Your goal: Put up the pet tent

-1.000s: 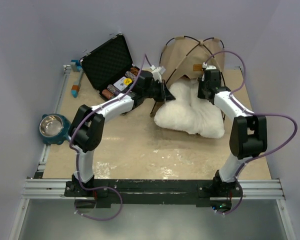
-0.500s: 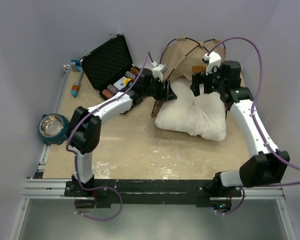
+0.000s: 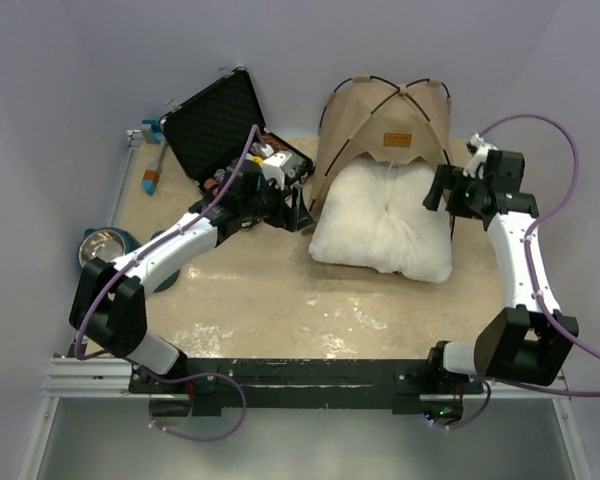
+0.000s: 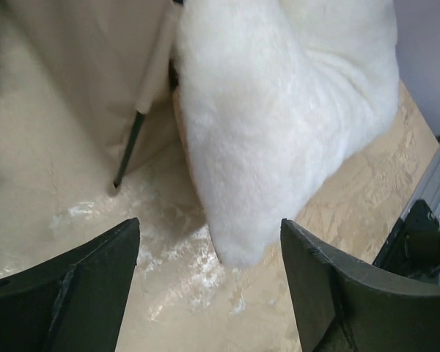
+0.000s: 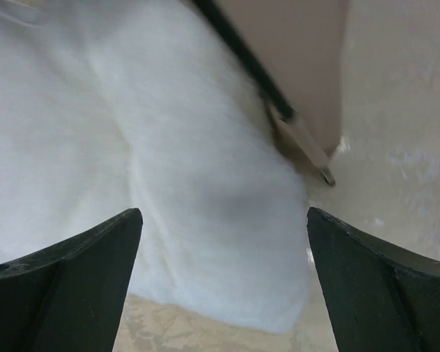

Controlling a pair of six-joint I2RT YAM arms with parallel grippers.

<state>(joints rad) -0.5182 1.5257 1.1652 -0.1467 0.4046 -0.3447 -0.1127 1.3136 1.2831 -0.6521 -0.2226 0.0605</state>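
TENT: pet tent upright at far right of table, white pillow half inside its mouth | JAWS: left gripper and right gripper spread wide, empty, flanking tent front | RISK: possible collapse on arm contact with pole foot; possible tent shift through snagged pillow

We count one pet tent, one white pillow, one black case, one steel bowl, and two tools: left tool, right tool.

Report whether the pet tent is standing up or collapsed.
Standing. The pet tent forms an upright dome, dark poles arched across its top; the white pillow lies in its open front.
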